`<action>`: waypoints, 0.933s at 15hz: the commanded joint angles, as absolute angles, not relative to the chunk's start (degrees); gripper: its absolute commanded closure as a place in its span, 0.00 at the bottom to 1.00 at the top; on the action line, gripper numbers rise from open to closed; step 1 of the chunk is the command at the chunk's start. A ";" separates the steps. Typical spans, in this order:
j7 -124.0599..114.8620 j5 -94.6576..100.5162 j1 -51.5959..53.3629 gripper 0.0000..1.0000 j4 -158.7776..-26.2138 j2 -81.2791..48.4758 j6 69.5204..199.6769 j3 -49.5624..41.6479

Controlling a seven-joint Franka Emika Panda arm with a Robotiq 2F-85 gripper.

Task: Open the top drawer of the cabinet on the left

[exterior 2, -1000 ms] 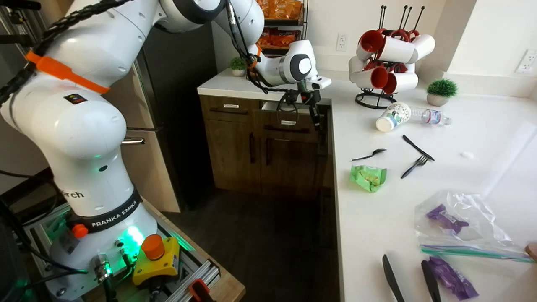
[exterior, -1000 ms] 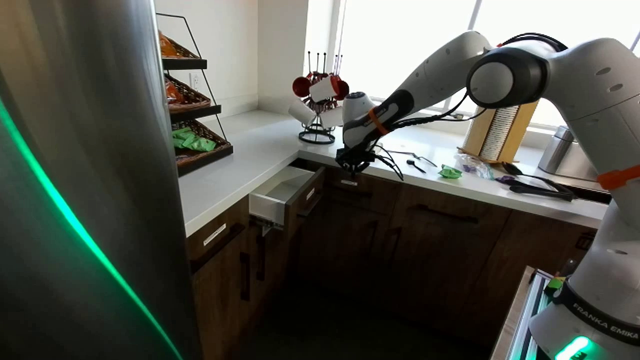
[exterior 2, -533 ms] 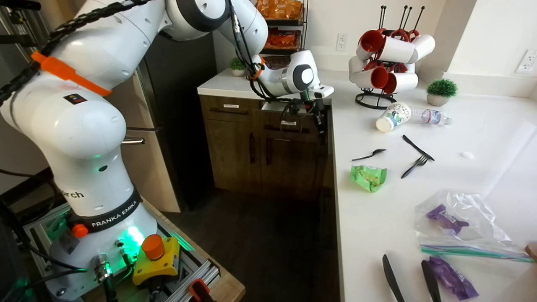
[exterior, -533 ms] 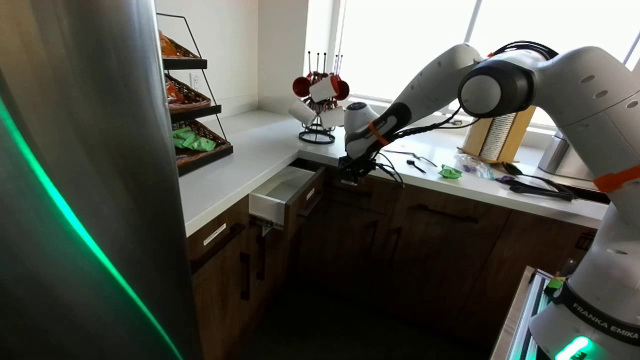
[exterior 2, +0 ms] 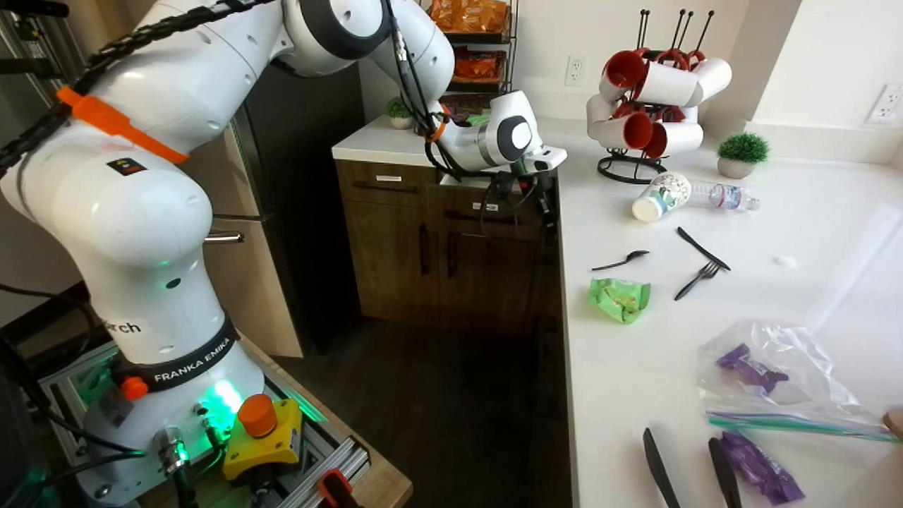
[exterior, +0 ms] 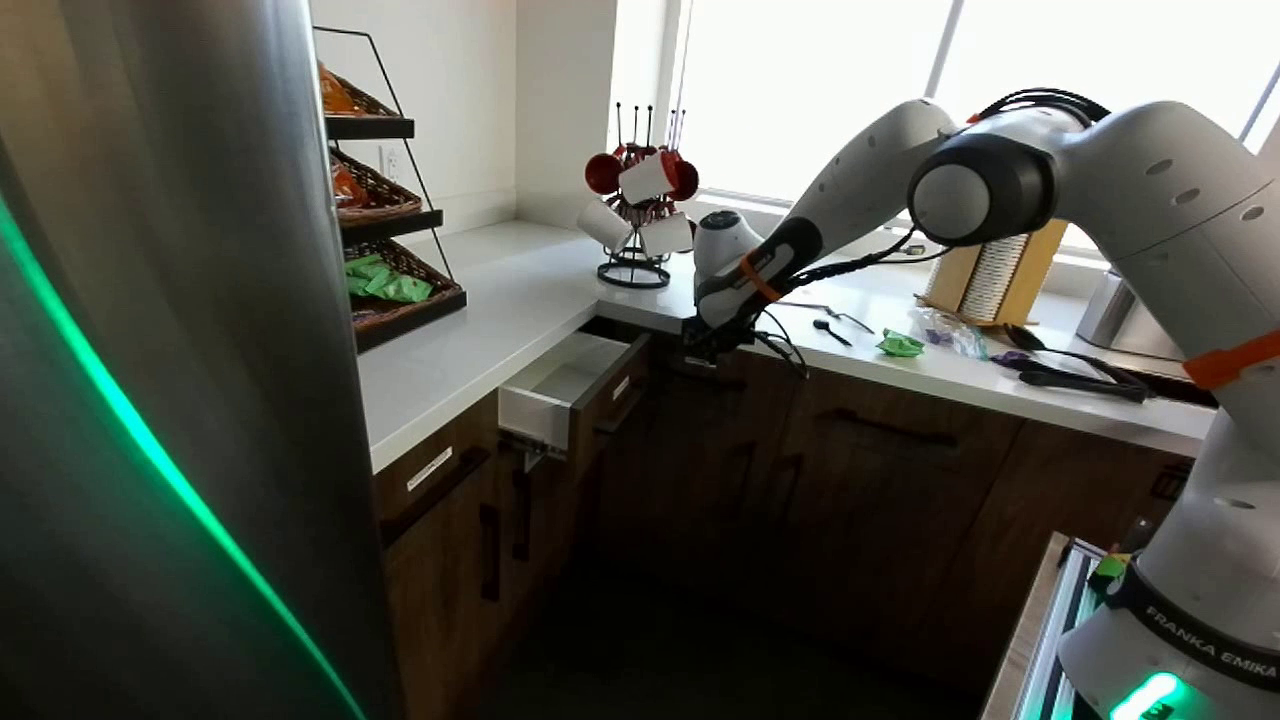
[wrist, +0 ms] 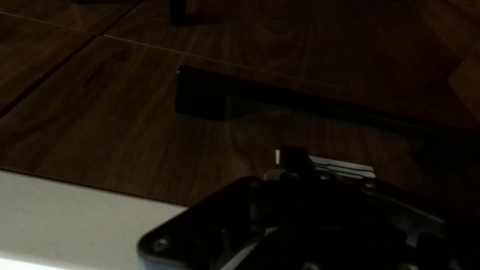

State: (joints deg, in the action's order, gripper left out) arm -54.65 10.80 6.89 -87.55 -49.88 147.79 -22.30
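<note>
Lowering the end effector (wrist: 295, 155) over the past second, apparently pinched together on nothing, near the top drawer (exterior: 600, 400); leaving it unmoved, only partly pulled out from the cabinet (exterior 2: 409, 282), so still needing further pull.

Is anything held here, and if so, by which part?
Nothing is held. The jaws stand apart from the bar handle in the wrist view, and from the open top drawer in an exterior view.
</note>
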 commanded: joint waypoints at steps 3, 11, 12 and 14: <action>-55.99 13.41 8.04 1.00 -86.28 -52.18 152.01 -24.78; -52.24 13.75 10.21 1.00 -90.44 -46.28 156.73 -23.71; -49.09 12.71 9.34 1.00 -91.35 -44.36 157.19 -21.45; -41.37 12.39 7.77 1.00 -92.34 -41.99 157.48 -17.54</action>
